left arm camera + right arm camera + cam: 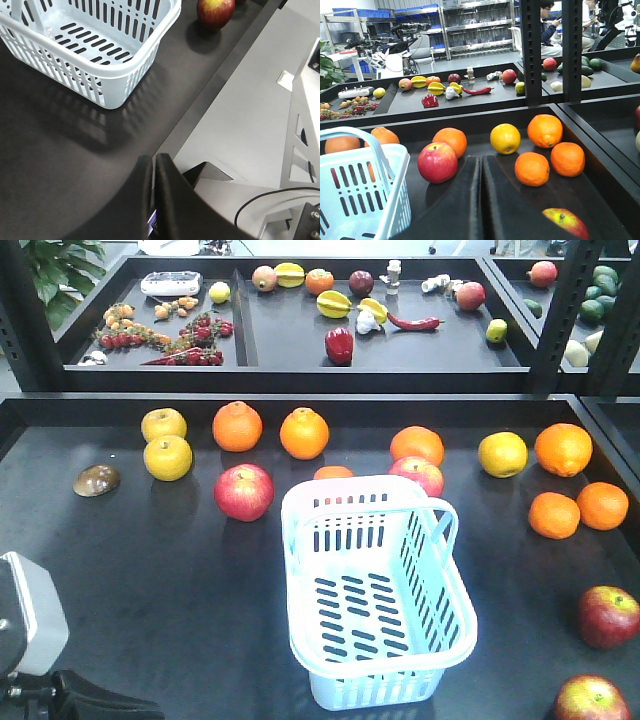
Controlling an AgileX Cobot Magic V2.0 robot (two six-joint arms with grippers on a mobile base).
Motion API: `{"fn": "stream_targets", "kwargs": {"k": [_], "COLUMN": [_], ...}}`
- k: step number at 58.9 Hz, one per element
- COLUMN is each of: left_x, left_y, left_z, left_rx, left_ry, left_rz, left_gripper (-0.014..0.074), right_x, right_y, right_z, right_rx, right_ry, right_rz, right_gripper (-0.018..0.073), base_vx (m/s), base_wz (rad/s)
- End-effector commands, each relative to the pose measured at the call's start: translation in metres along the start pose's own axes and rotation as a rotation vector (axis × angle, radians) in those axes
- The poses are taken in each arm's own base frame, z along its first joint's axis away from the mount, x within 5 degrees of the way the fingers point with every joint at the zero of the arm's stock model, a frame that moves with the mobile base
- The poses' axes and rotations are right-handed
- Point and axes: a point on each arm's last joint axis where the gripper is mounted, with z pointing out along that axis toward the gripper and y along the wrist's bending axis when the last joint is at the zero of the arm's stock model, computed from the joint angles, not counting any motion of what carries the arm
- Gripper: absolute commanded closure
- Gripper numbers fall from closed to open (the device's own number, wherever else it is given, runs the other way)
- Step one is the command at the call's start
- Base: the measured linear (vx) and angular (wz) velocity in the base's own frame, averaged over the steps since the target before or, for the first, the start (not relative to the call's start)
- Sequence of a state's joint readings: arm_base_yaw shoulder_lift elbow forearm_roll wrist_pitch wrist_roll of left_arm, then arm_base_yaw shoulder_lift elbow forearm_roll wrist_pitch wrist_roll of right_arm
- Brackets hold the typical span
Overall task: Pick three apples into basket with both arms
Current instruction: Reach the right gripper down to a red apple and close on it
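The pale blue basket (372, 692) stands empty mid-table, also in the left wrist view (80, 75) and the right wrist view (395, 200). Two dark red apples lie at the front right (608, 616) (592, 700); a third red apple (243, 492) lies left of the basket. My left gripper (153, 159) is shut and empty over the table's front edge, well short of an apple (216, 11). My right gripper (481, 159) is shut and empty, with a yellow-green patched apple (565, 222) at its lower right. Only the left gripper's fingers show in the front view.
A paler pink-red apple (417, 475) (437, 162) sits behind the basket. Oranges (554, 515) (532, 168), yellow fruit (502, 454) and a brown shell-like thing (97, 480) are spread over the black table (130, 570). A second tray of produce (339, 345) lies beyond. The left arm's white block (25, 610) is bottom left.
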State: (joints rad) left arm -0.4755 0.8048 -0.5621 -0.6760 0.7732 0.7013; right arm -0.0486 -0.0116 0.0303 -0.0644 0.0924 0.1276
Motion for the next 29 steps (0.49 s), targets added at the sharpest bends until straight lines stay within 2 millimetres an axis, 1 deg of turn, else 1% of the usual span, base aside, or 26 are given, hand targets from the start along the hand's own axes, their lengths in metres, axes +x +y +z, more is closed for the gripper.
{"fn": "stream_targets", "kwargs": {"k": [1,23,25,29], "left_x": [-0.012,-0.012,-0.012,-0.012], "left_y": [-0.0015,-0.0016,-0.0016,-0.0016], "left_z": [-0.0055,-0.0055,-0.0055,-0.0055], "left_rx": [-0.006,-0.005,-0.005,-0.005], "left_ry": [-0.08,-0.081,-0.081,-0.081], "left_rz": [-0.026,-0.027,-0.027,-0.027], "left_gripper": [0.0603,0.0602,0.0602,0.0602], "right_x": [-0.0035,-0.0052,-0.0052,-0.0067], "right_y": [0.0004,0.0006,0.0008,0.0009], "right_z": [-0.0006,-0.0007,-0.0007,-0.0009], "right_rx": [-0.004,-0.007,-0.01,-0.017], "right_ry": [-0.073,-0.093,-0.093,-0.108], "right_rz": [-0.017,-0.015,0.002,0.1], "right_gripper": [0.0568,0.0568,0.0568,0.0568], "base_vx": [0.0,0.0,0.0,0.0], "base_wz": [0.0,0.0,0.0,0.0]}}
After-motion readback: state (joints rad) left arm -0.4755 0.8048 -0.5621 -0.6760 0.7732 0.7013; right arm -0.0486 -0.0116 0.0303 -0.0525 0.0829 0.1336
